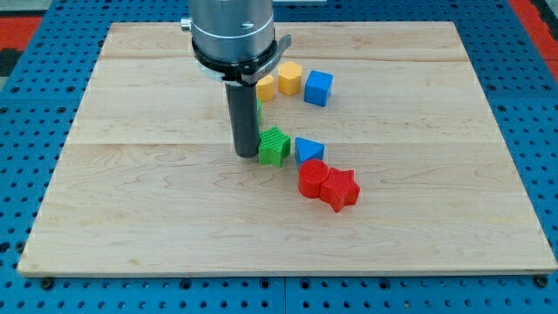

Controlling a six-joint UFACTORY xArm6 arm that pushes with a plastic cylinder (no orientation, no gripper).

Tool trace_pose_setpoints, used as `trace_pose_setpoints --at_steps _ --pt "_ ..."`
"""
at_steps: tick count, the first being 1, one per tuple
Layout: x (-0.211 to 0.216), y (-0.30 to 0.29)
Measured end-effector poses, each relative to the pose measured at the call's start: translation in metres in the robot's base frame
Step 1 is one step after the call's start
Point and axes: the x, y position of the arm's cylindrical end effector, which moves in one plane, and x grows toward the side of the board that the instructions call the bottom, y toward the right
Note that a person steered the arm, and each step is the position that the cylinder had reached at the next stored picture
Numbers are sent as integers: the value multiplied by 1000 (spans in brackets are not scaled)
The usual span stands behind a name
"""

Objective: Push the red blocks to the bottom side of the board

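Two red blocks lie just right of the board's middle: a red rounded block and a red star, touching each other. My tip rests on the board to their upper left, right against the left side of a green block. A blue triangular block sits just above the red rounded block, touching or nearly touching it.
Near the view's top middle are a yellow block partly behind the rod, a yellow hexagon and a blue cube. A sliver of another green block shows behind the rod. The wooden board lies on a blue pegboard.
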Motion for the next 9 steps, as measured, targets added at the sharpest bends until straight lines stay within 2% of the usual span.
trace_pose_setpoints --at_steps 3,4,5,7,8,9 --pt "6 -22" --pt "35 -22" --pt "68 -13" --pt "70 39" --pt "76 47" --pt "99 50"
